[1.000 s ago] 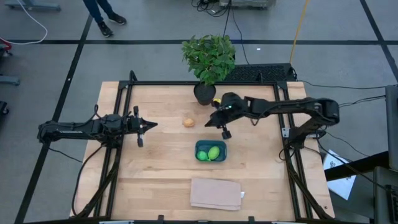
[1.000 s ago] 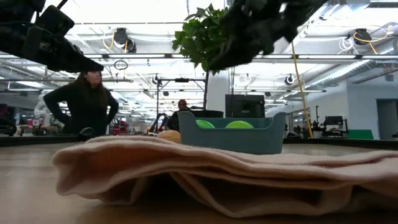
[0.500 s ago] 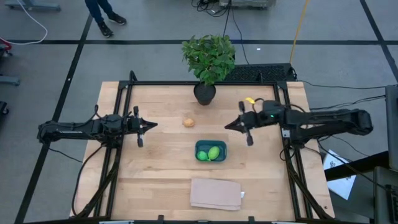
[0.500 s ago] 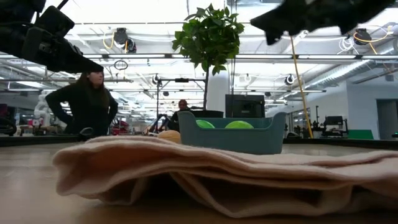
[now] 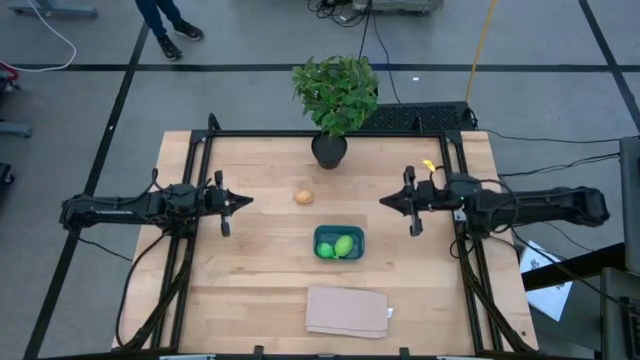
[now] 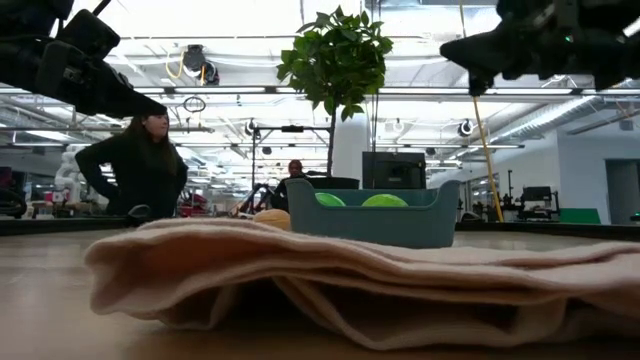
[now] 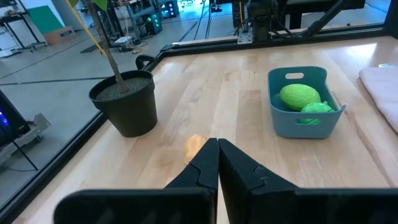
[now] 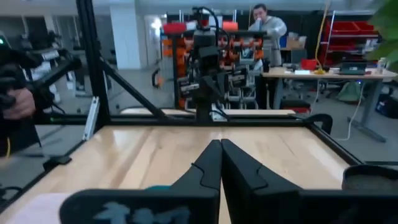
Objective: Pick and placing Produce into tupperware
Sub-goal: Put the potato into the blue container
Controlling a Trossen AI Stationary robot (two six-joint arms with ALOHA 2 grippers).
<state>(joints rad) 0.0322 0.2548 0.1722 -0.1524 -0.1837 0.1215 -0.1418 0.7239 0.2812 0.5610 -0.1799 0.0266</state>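
The left gripper (image 5: 240,201) hangs above the table's left half with its fingers pressed together and nothing between them; in its wrist view the closed fingertips (image 7: 211,152) point straight at the orange piece (image 5: 303,197), which lies on the bare wood just ahead of them and partly hidden behind their tips. Past it and off to one side stands the plant pot (image 7: 124,101); to the other side, a little farther from the gripper, sits the tub (image 5: 340,243) with both green pieces (image 5: 341,246) already inside, touching each other. So one piece is left, and this arm looks best placed for it. To do it well, the fingers should spread before descending, straddle the orange piece evenly, and close gently, since a small round thing will likely roll if nudged from one side. The carry to the tub is short; release low over the free end so it does not bounce off the greens. The right gripper (image 5: 390,201) is still drawing back over the right half, well apart from the tub, fingers likewise closed and empty. A folded cloth (image 5: 347,311) lies near the front edge.
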